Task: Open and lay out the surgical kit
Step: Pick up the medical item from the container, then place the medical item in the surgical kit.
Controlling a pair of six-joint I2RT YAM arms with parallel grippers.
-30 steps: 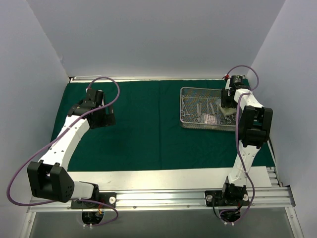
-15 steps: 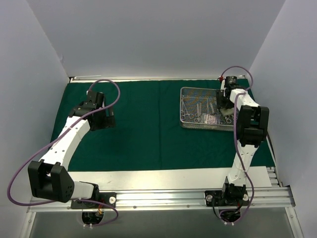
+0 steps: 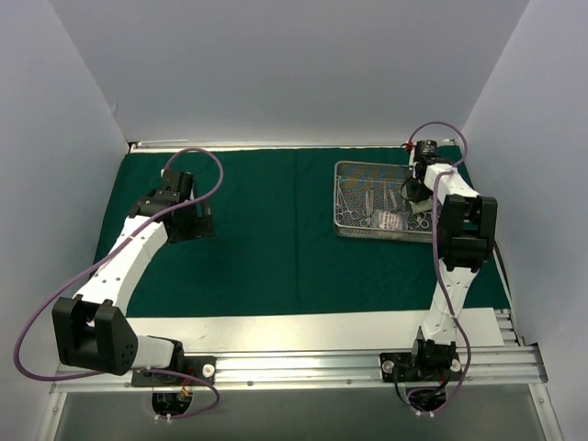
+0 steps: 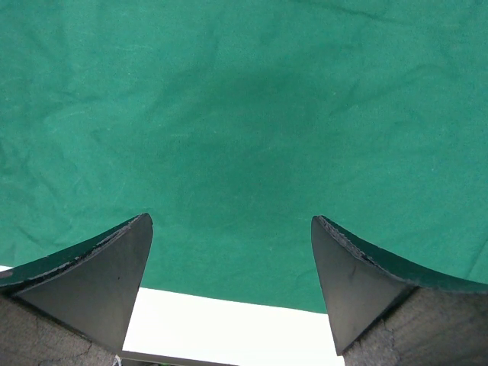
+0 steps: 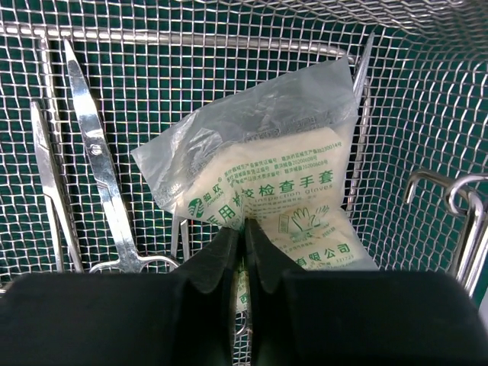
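The dark green cloth wrap (image 3: 257, 239) lies spread flat, with the silver wire-mesh tray (image 3: 337, 197) on its far right part. In the right wrist view my right gripper (image 5: 244, 229) is shut on a fold of a clear glove packet (image 5: 267, 160) that rests in the tray (image 5: 427, 91). Slim steel scissors (image 5: 95, 152) lie to the packet's left and ring handles (image 5: 457, 198) show to its right. From above, the right gripper (image 3: 413, 191) is down inside the tray's right end. My left gripper (image 3: 193, 220) hangs open over bare cloth (image 4: 244, 114) at the far left, its fingers (image 4: 114, 267) holding nothing.
A second small packet (image 3: 390, 220) lies at the tray's near side. A bare white strip of table (image 3: 276, 329) runs along the cloth's near edge, also seen under the left gripper (image 4: 229, 328). White walls close in the left, back and right sides.
The right gripper shifted slightly toward the tray's middle and closed on the glove packet. The left arm has stayed where it was.
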